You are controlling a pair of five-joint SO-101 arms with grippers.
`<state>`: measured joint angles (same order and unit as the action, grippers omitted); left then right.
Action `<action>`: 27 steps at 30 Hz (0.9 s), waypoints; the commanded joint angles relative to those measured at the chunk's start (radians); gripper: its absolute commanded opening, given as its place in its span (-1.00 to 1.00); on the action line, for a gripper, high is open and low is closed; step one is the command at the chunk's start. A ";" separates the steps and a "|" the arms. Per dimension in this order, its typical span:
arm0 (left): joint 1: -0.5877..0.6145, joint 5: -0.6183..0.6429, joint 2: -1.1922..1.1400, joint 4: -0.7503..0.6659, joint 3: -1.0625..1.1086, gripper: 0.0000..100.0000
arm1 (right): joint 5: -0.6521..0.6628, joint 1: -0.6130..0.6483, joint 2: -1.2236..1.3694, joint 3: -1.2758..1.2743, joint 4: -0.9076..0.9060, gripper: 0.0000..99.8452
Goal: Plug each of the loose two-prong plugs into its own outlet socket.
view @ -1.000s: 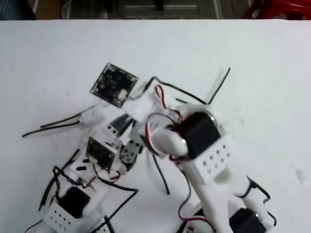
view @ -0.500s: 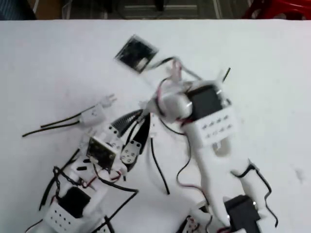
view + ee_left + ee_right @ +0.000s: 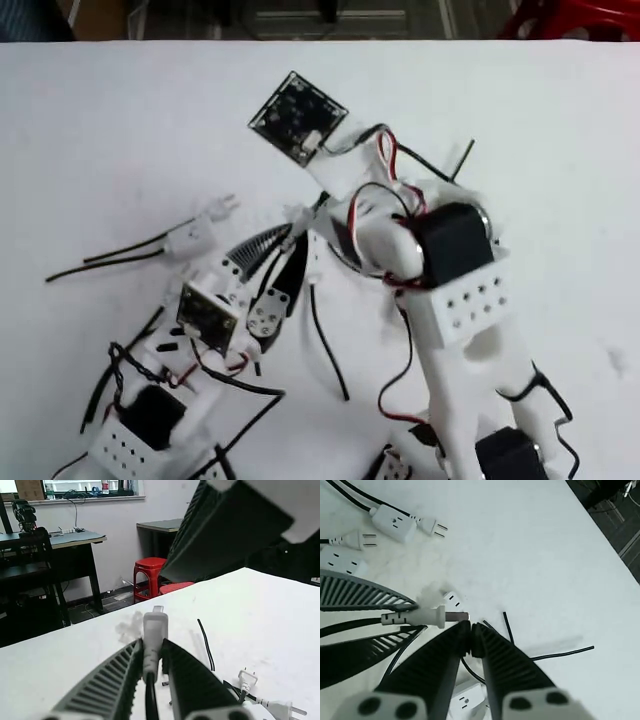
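- White plastic: the plug (image 3: 153, 630) is clamped between the ribbed fingers of the left gripper (image 3: 151, 652). Its prongs face forward and its black cord (image 3: 149, 700) trails back between the fingers, which looks like a hold for aiming the prongs.
- The right gripper (image 3: 470, 629) has its fingertips pressed together just beside those prongs, with nothing visibly pinched. Whether a cord beneath it is caught cannot be told.
- An outlet socket (image 3: 452, 600) lies flat on the table (image 3: 560, 130) just beyond the prongs and is probably the target. No gripper holds it, so a push might slide it.
- The grippers crowd each other, with a second plug (image 3: 222, 208) nearby. The freer room lies toward the far edge, which is well apart.
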<state>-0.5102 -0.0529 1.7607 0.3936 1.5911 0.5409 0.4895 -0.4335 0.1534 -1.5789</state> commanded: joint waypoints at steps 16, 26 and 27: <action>0.007 0.009 -0.002 -0.012 -0.046 -0.95 | -0.003 0.025 0.168 0.026 0.018 -0.96; 0.007 0.009 -0.002 -0.012 -0.046 -0.95 | -0.003 -0.068 0.173 -0.012 0.018 -0.96; 0.007 0.009 -0.002 -0.012 -0.046 -0.95 | -0.002 -0.076 0.173 -0.025 0.021 -0.96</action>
<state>-0.5102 -0.0514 1.7576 0.3966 1.5942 0.5393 0.4496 -0.2616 0.1458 -1.5696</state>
